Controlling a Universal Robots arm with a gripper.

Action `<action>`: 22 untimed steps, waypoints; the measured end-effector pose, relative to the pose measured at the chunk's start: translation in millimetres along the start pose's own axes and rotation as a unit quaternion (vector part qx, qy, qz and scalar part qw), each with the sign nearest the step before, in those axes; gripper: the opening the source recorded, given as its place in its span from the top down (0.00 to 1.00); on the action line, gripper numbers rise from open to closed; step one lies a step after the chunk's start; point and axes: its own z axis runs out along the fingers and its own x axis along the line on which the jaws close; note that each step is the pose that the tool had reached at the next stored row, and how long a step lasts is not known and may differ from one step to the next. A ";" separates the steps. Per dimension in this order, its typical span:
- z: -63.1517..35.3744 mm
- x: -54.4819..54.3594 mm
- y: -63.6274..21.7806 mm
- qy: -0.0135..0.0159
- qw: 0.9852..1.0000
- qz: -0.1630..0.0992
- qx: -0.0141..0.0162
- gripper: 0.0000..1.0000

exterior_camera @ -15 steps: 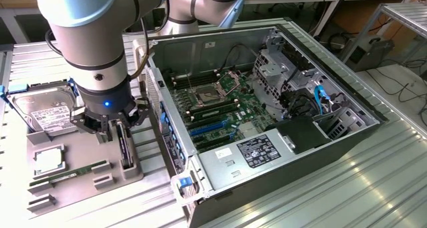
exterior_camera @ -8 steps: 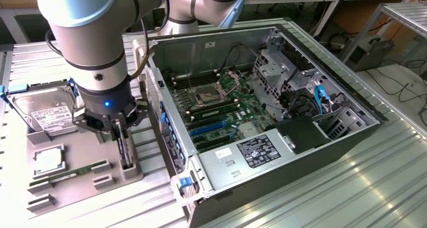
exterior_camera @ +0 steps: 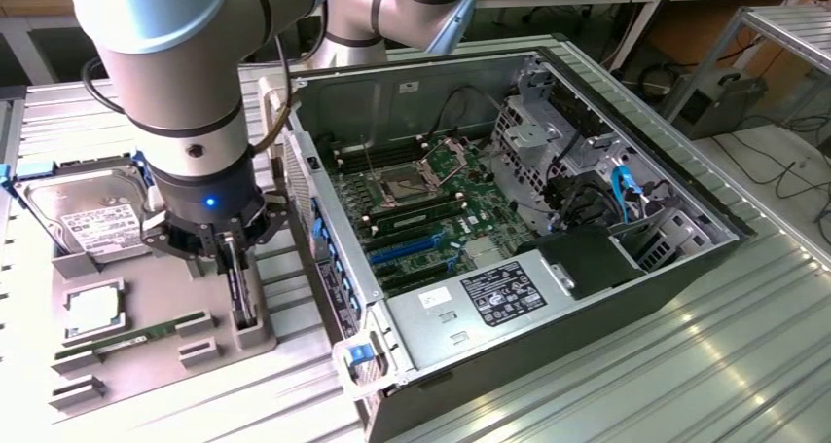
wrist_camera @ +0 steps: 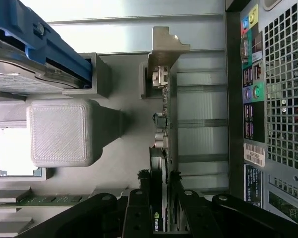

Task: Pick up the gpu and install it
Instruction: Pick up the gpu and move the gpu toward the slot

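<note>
The gpu [exterior_camera: 241, 302] stands on edge in a slot of the grey holder tray [exterior_camera: 156, 370], to the exterior view's left of the open computer case [exterior_camera: 675, 268]. In the wrist view the gpu [wrist_camera: 162, 134] is edge-on, a thin green card with its silver end bracket [wrist_camera: 165, 47] at the far end. My gripper [exterior_camera: 232, 263] reaches straight down over it. Its black fingers [wrist_camera: 139, 210] press on both faces of the card, so the gripper [wrist_camera: 161, 213] is shut on the gpu. The card still rests in the tray slot.
The tray also carries a silver hard drive [exterior_camera: 91, 219], a processor chip [exterior_camera: 93, 309] and a long memory stick [exterior_camera: 136, 334]. The case's motherboard [exterior_camera: 442, 204] has blue card slots [exterior_camera: 403, 253]. The case's rear port panel [wrist_camera: 273, 99] stands close beside the gpu.
</note>
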 end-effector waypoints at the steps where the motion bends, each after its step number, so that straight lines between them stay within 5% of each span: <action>1: 0.1 0.0 0.0 0.000 1.000 -0.004 0.000 0.74; 9: -6.8 0.0 0.3 0.000 1.000 -0.007 0.000 0.74; 22: -68.7 0.6 3.0 0.000 1.000 -0.009 0.000 0.74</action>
